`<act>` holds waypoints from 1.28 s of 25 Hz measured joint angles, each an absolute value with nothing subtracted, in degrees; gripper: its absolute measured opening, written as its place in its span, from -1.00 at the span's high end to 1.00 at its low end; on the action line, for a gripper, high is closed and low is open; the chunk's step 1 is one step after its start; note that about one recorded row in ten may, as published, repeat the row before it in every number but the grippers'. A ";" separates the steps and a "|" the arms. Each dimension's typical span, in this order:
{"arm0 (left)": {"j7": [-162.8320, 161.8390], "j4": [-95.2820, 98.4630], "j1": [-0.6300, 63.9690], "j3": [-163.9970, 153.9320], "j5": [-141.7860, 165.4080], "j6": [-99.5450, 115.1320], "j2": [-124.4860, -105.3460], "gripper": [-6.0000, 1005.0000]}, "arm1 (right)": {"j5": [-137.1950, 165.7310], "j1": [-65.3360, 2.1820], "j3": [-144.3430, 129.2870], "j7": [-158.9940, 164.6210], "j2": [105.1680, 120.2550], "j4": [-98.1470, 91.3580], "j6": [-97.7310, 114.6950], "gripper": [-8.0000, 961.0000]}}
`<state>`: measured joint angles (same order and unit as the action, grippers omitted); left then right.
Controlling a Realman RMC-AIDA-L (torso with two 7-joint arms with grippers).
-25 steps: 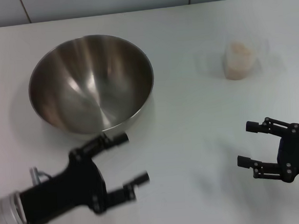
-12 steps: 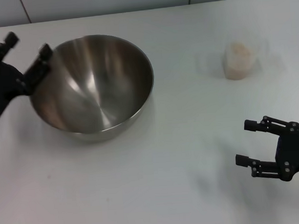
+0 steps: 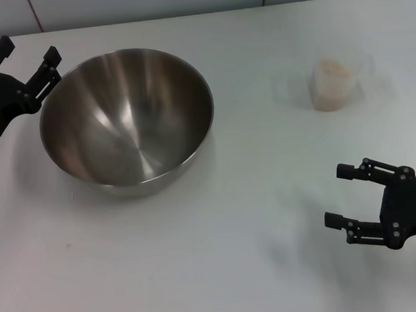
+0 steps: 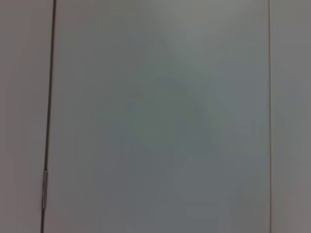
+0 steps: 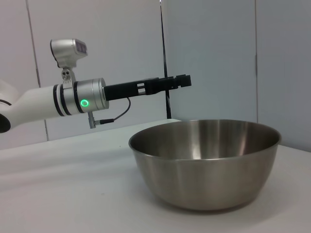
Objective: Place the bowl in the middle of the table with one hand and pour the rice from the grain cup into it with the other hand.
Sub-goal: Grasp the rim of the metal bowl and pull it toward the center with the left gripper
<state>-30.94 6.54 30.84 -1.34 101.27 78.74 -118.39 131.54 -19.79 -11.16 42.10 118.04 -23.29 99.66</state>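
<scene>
Head view. The bowl [image 3: 126,115]: stainless steel, empty, upright on the table [image 3: 222,255], left of centre. Rigid and smooth, probably light for its width; the thin rim looks the only place to pinch, and the polished wall would likely slip. Left gripper [image 3: 24,58]: fingers spread wide, raised just beside the bowl's far-left rim, holding nothing. The grain cup [image 3: 330,84]: clear thin plastic, upright, well apart to the right, holding the rice [image 3: 328,69]. Likely light and flexible; best taken round its middle, gently. Right gripper [image 3: 351,196]: fingers wide, empty, near the front right, well short of the cup.

Left wrist view. Blank wall panels only.

Right wrist view. Bowl in profile; left gripper level, above and behind the rim.
</scene>
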 joint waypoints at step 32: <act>-111.97 49.01 37.77 -42.93 136.24 66.22 -118.19 -0.42 | 131.35 -20.39 -10.71 41.30 118.03 -23.21 98.70 -0.72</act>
<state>-111.97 49.01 37.77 -42.93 136.24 66.22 -118.19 131.35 -20.39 -10.72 41.30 118.03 -23.21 98.70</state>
